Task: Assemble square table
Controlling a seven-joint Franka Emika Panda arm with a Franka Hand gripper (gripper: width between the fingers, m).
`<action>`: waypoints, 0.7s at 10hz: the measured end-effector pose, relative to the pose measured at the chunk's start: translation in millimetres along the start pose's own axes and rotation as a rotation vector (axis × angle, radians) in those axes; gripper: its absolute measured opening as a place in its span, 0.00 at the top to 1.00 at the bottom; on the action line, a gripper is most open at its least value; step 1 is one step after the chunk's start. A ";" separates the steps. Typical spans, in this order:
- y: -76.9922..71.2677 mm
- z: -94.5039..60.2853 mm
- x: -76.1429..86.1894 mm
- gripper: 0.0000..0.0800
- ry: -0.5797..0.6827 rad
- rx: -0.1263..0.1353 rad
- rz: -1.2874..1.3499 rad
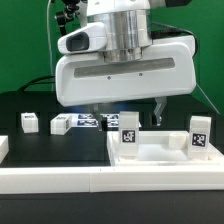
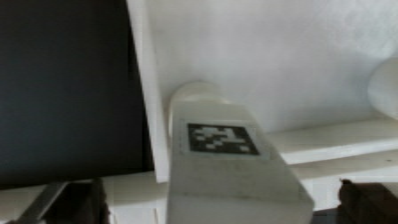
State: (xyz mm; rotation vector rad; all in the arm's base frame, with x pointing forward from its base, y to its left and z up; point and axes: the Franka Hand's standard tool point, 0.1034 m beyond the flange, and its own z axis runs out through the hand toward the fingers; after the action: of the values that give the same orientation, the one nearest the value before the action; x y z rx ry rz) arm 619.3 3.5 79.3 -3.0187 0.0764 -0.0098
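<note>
1. Nearest, along the bottom of the exterior view, lies the long white border bar [image 1: 100,182] on the black counter [image 1: 50,150].
2. Just behind it, in the lower right, sits the square table's slab [image 1: 160,154] [image 2: 267,50], with two legs upright on it: one near the frame's middle [image 1: 128,132] [image 2: 222,140], the other leg at the right edge [image 1: 200,135].
3. Over the middle leg hangs the arm's white wrist housing [image 1: 122,75]. The jaws are spread wide. In the wrist view one tip shows on each side of the leg, and neither touches it.
4. The step in hand seems to be taking hold of this leg to seat it. To do it well:
   - Centre the leg between the tips.
   - Come low enough that the pads meet its flat sides.
   - Close squarely and keep the leg upright, so the slab does not slide.
   - Whether the leg is already fastened cannot be told.
5. Farther back, toward the left, two loose legs [image 1: 28,122] [image 1: 60,124] wait near the marker board [image 1: 90,122].
</note>
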 end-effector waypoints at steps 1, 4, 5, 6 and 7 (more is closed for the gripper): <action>0.9 0.2 0.0 0.19 0.000 0.002 0.006; 1.5 0.0 0.1 0.53 0.001 0.001 0.007; 1.9 -0.2 0.4 0.64 0.002 0.001 0.007; 1.9 -0.1 0.4 0.64 0.002 0.001 0.024; 1.9 -0.1 0.4 0.64 0.002 0.001 0.028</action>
State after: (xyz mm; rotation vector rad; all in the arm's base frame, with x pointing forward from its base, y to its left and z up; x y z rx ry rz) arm 619.6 1.6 79.2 -3.0163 0.1191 -0.0108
